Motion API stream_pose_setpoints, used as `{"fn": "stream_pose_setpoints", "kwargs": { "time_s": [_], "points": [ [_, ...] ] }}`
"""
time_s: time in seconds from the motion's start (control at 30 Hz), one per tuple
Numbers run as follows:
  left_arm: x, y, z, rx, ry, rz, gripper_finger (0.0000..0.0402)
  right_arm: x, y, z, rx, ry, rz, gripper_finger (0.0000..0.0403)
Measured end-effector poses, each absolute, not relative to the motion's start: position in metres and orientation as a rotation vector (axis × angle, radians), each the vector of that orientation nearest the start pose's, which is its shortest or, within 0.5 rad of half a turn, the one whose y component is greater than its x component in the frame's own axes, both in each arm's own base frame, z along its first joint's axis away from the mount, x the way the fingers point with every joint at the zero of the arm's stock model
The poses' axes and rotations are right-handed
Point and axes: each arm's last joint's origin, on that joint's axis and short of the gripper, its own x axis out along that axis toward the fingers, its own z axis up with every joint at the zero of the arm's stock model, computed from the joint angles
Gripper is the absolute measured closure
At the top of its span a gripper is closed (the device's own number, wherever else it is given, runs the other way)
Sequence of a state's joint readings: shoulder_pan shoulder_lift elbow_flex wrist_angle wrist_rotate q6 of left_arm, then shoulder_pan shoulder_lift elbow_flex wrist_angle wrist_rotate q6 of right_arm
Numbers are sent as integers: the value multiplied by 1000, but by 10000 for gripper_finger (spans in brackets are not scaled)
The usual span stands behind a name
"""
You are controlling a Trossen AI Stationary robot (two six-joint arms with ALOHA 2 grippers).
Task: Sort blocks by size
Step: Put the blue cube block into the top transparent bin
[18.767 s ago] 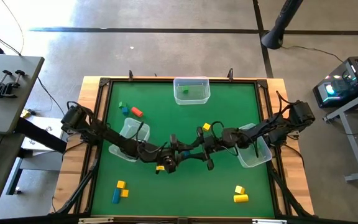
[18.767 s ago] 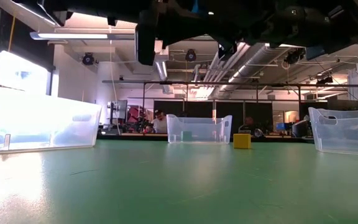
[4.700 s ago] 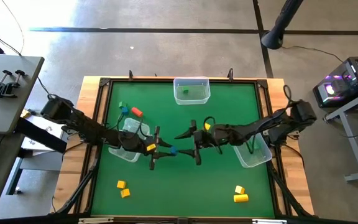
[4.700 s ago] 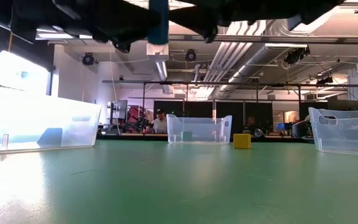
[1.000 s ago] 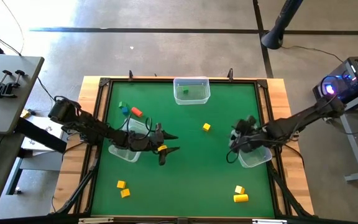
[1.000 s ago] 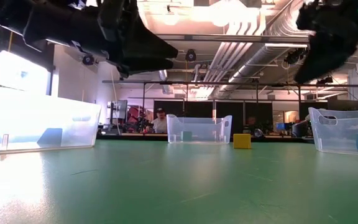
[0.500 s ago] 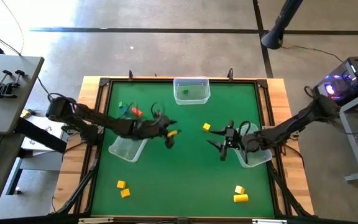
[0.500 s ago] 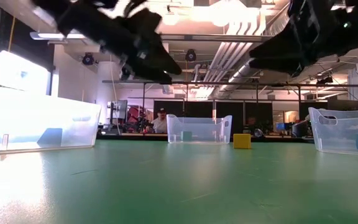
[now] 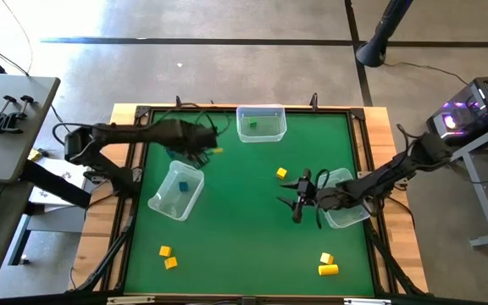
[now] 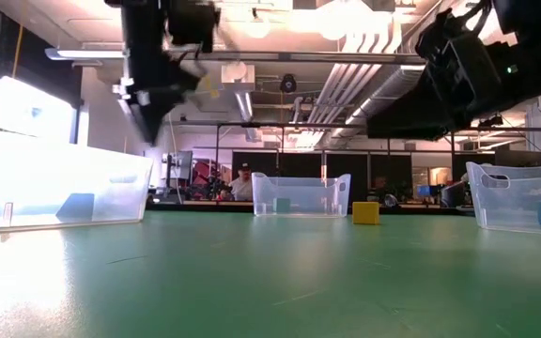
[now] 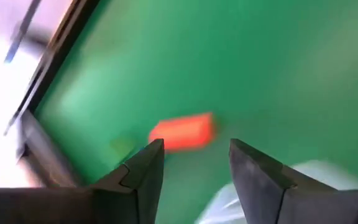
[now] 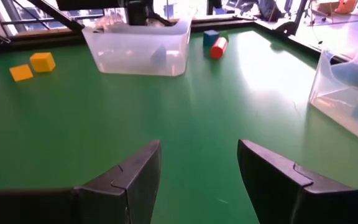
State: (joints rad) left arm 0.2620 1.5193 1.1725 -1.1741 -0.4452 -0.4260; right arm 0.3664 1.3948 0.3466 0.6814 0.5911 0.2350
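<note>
My left gripper (image 9: 209, 146) is open and empty over the table's far left; in its wrist view (image 11: 194, 146) a red-orange block (image 11: 182, 132) lies on the mat just beyond the fingertips. My right gripper (image 9: 298, 203) is open and empty above the mat, left of the right bin (image 9: 352, 215). A yellow cube (image 9: 281, 173) lies near the middle. Two yellow blocks (image 9: 168, 257) lie near left and two more (image 9: 327, 264) near right. A blue block (image 9: 183, 186) lies in the left bin and a green one (image 9: 252, 125) in the far bin.
Three clear bins stand on the green mat: left (image 9: 176, 191), far (image 9: 261, 123) and right. The right wrist view shows the red block (image 12: 218, 48) and a blue one (image 12: 210, 36) behind the left bin (image 12: 138, 46). A raised frame (image 9: 134, 169) edges the table.
My left gripper has swung from beside the left bin toward the table's far left and has tipped to point down over the red-orange block. My right gripper has moved from the right bin toward the table's left, out over the open mat.
</note>
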Motion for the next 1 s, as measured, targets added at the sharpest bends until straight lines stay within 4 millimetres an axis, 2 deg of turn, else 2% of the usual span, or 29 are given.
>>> {"fn": "stream_pose_setpoints", "kwargs": {
  "time_s": [0.17, 0.3, 0.47, 0.7, 1.0],
  "points": [
    [222, 112, 241, -288, 1548, 940, 240, 225, 69, 144, 61, 307, -260, 194],
    [205, 141, 233, -469, 1560, 913, 235, 226, 70, 145, 57, 293, -256, 194],
    [182, 164, 220, -671, 1546, 900, 205, 226, 70, 145, 52, 292, -255, 194],
    [156, 174, 193, -823, 1551, 954, 177, 226, 70, 146, 48, 292, -254, 194],
    [149, 178, 169, -922, 1432, 947, 183, 226, 70, 146, 48, 291, -255, 194]
  ]
}}
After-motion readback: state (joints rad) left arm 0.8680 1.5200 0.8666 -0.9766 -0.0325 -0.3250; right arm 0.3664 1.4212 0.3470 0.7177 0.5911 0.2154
